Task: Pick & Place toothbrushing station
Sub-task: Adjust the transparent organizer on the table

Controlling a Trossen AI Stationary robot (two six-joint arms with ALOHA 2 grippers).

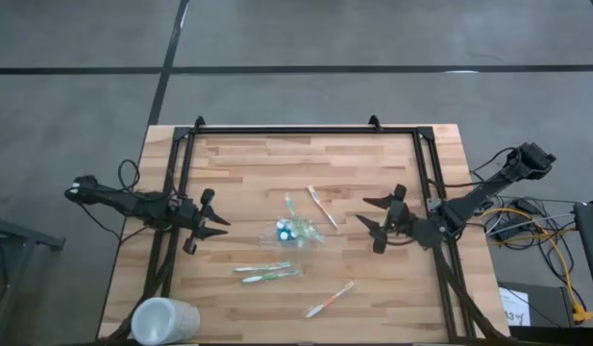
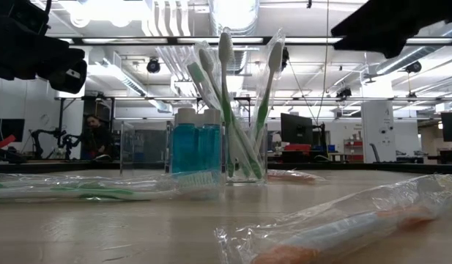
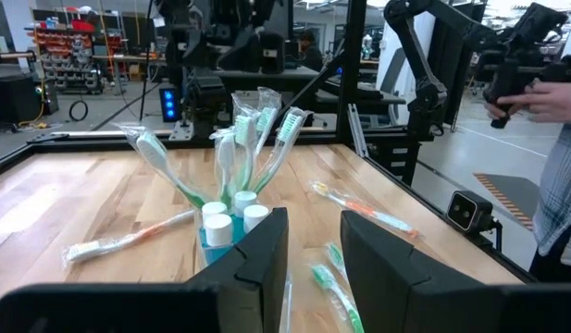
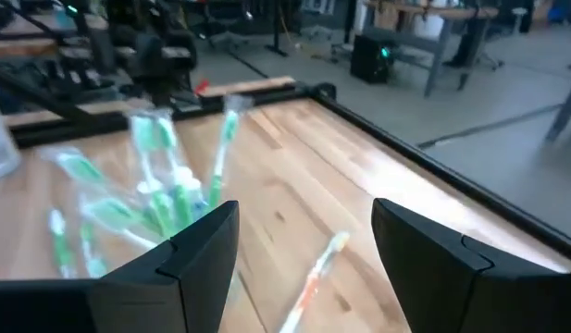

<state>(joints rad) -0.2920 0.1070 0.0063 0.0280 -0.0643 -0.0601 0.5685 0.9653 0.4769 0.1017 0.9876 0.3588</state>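
Left gripper (image 1: 217, 226) reaches in from the left edge, fingers spread, holding nothing; right gripper (image 1: 370, 223) mirrors it from the right, fingers apart, empty.

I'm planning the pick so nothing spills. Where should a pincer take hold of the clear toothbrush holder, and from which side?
Grip the clear holder low on its upright wall, coming in level from the side. Toothbrushes fan out of its top, ruling out a top-down grasp, and blue tubes crowd its left-arm side. The right pincer, open and on the freer side, looks better placed.
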